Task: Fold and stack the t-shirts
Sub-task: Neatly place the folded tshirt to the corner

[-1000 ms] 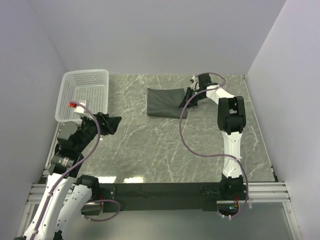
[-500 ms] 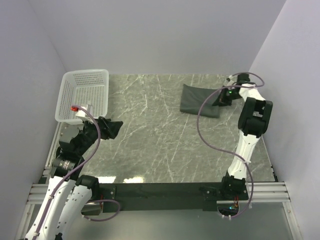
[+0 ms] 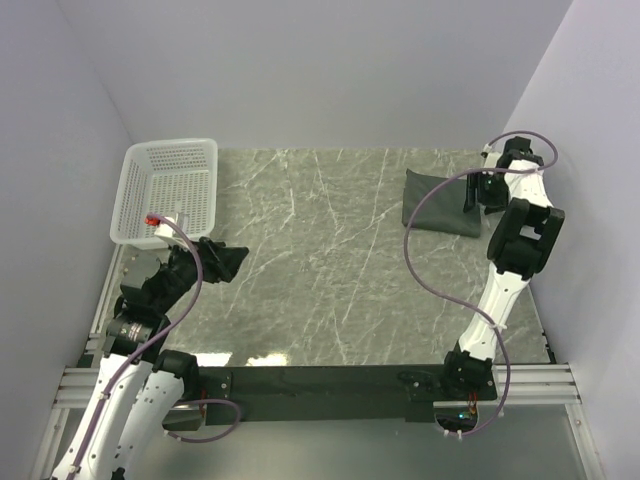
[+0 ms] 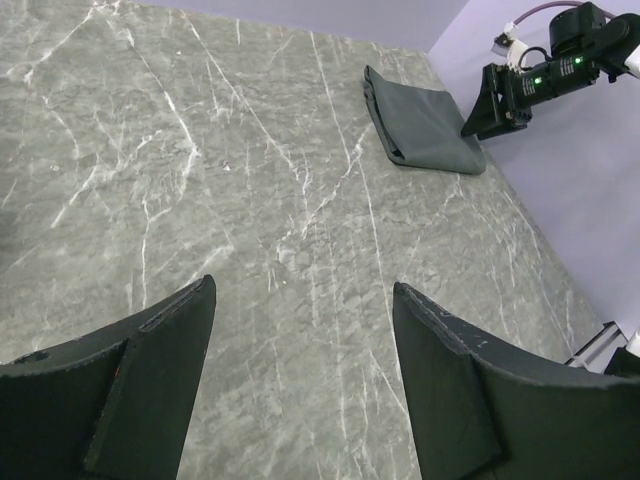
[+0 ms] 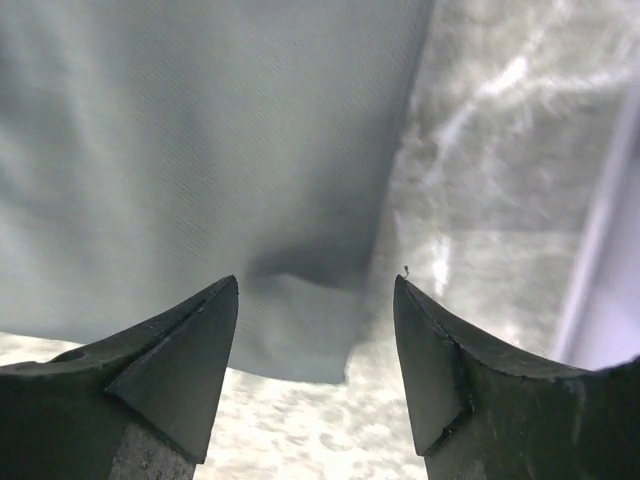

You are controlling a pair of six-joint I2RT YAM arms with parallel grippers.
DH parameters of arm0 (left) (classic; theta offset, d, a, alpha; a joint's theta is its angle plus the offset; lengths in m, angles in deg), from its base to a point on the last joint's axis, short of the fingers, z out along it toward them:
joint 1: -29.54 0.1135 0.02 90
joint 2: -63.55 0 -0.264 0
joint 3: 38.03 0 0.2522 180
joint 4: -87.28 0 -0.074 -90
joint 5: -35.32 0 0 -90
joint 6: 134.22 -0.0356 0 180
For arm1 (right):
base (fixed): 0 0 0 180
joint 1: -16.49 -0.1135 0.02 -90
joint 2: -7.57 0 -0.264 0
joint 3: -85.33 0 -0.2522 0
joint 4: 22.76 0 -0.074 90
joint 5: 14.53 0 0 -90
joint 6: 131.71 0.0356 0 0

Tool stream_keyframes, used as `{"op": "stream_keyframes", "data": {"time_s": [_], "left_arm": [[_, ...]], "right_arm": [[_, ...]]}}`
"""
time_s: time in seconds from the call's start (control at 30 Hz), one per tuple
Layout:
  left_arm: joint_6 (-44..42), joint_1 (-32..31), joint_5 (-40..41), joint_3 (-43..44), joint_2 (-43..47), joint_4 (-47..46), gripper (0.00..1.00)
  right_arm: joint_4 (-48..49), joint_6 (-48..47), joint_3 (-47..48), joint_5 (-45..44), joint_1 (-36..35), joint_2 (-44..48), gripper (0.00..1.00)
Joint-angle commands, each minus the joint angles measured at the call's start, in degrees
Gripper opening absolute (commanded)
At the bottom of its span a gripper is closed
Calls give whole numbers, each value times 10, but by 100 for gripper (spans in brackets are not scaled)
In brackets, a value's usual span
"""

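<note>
One folded dark charcoal t-shirt (image 3: 438,212) lies flat at the far right of the marble table (image 3: 320,270), and it also shows in the left wrist view as a t-shirt (image 4: 425,125) at the top right. My right gripper (image 3: 474,196) sits at its right edge. Seen from the right wrist, the right gripper (image 5: 315,280) is open, with a puckered corner of the t-shirt (image 5: 200,150) lying loose between its fingers. My left gripper (image 3: 226,260) hovers open over bare table at the near left, and the left gripper (image 4: 303,288) holds nothing.
A white mesh basket (image 3: 170,146) stands at the far left corner, just behind the left arm. The right side wall (image 3: 580,200) runs close beside the right arm and the shirt. Marble surface (image 4: 250,200) stretches between the two grippers.
The right gripper dragged the folded t-shirt from the far middle to the far right, then opened and let it go. The left arm barely shifted.
</note>
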Motion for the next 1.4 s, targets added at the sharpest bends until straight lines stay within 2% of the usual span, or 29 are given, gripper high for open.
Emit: {"op": "stream_keyframes", "data": {"time_s": [0.0, 0.17, 0.27, 0.3, 0.33, 0.37, 0.43, 0.5, 0.57, 0.6, 0.63, 0.73, 0.8, 0.87, 0.9, 1.0, 1.03, 1.1, 1.37], "left_arm": [[-3, -1, -11, 10, 5, -23, 77], [-11, -1, 7, 19, 4, -17, 78], [-19, -1, 31, 27, -3, -16, 86], [-15, -1, 51, 29, -6, -15, 93], [-14, -1, 61, 30, -16, -16, 96], [-14, -1, 68, 33, -21, -16, 97], [-15, -1, 94, 38, -43, -11, 98], [-11, 0, 125, 49, -59, 11, 99], [-11, 0, 182, 69, -83, 33, 99], [-18, 0, 185, 74, -87, 55, 99], [-22, 0, 232, 78, -91, 63, 99], [-38, 0, 271, 71, -81, 77, 99], [-50, 1, 295, 56, -73, 80, 99], [-54, 0, 306, 42, -60, 85, 99], [-53, 0, 304, 42, -55, 87, 99], [-58, 0, 300, 41, -37, 78, 100], [-59, 0, 301, 39, -33, 77, 99], [-61, 0, 296, 39, -32, 78, 99], [-66, 0, 273, 33, -20, 71, 99]], "right_arm": [[19, -51, -17, -98, -8, 73, 71], [57, -81, -83, -135, -18, 153, 72], [62, -117, -130, -127, -29, 219, 72], [59, -130, -142, -113, -36, 237, 72], [48, -160, -161, -61, -36, 272, 73], [29, -172, -173, -35, -38, 293, 82], [34, -178, -234, 18, -39, 362, 83], [79, -165, -287, 66, -38, 444, 83], [131, -144, -374, 88, -38, 506, 84], [148, -132, -404, 89, -39, 567, 84], [179, -127, -458, 87, -37, 598, 88], [235, -87, -557, 31, -36, 722, 89], [298, -49, -600, -57, -34, 809, 100], [344, 34, -651, -119, -29, 860, 100], [336, 57, -653, -118, -27, 890, 100], [294, 121, -648, -129, -23, 917, 100], [286, 171, -651, -159, -23, 921, 100], [274, 202, -653, -178, -23, 927, 100], [284, 235, -679, -229, -23, 960, 100]]}}
